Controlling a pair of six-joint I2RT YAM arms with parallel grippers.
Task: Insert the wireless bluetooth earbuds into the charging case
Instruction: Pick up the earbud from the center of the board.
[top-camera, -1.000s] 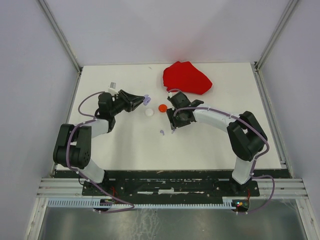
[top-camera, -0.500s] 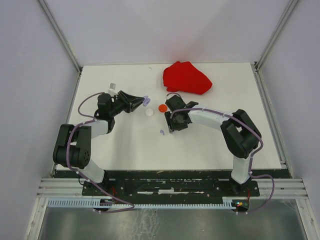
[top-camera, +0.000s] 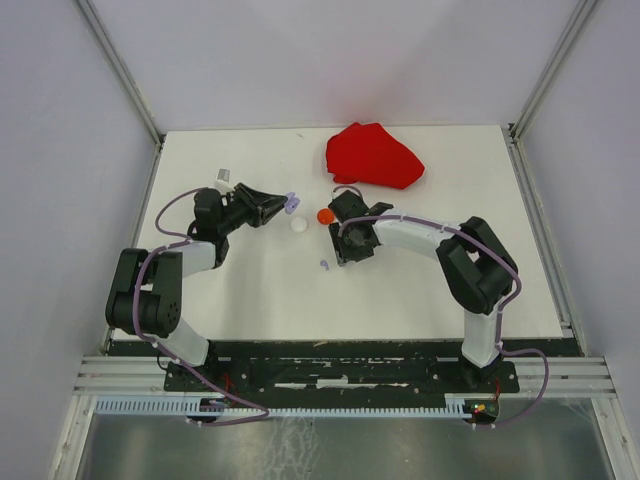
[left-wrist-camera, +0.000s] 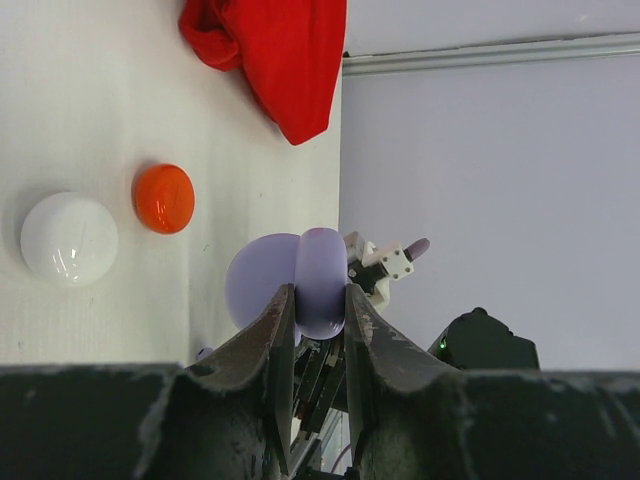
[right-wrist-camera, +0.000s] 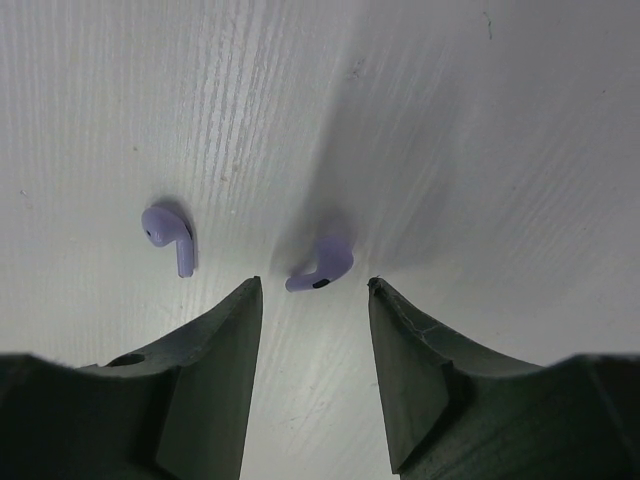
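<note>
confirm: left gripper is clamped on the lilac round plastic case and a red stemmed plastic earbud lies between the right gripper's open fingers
The stemmed plastic earbud between the right gripper's open fingers is lilac, not red; the right wrist view shows it. The left gripper is clamped on the lilac round plastic case.

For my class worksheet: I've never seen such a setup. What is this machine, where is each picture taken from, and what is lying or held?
Two robot arms are bolted at a white table's near edge. One picture looks down from above; the others come from a camera on each wrist. On the table lie a red cloth, an orange round case, a white round case and two lilac earbuds. The left hand grips a lilac case. The right hand is open, fingers either side of one earbud.
</note>
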